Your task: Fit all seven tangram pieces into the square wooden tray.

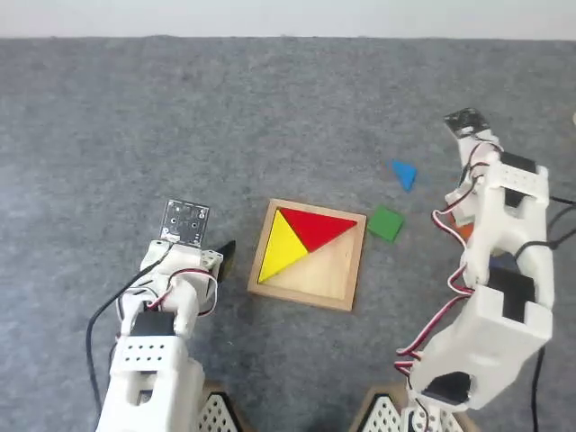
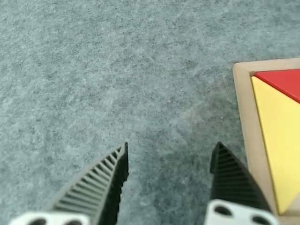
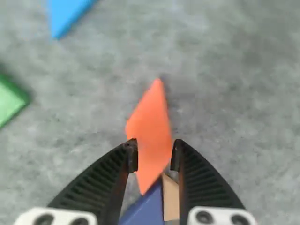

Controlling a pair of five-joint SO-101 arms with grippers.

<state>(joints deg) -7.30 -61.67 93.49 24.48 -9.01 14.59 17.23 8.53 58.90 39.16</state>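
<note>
Soft, even light came from overhead onto the grey bench. Shadows were faint: a thin one along the wooden tray, a pale smudge beside the orange piece.

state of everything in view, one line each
tray, part filled, two pieces in
red triangle, seated in tray
yellow triangle, seated in tray
green square, loose outside tray
blue triangle, loose outside tray
orange piece, gripped
left gripper, open, empty
right gripper, shut on orange piece
</note>
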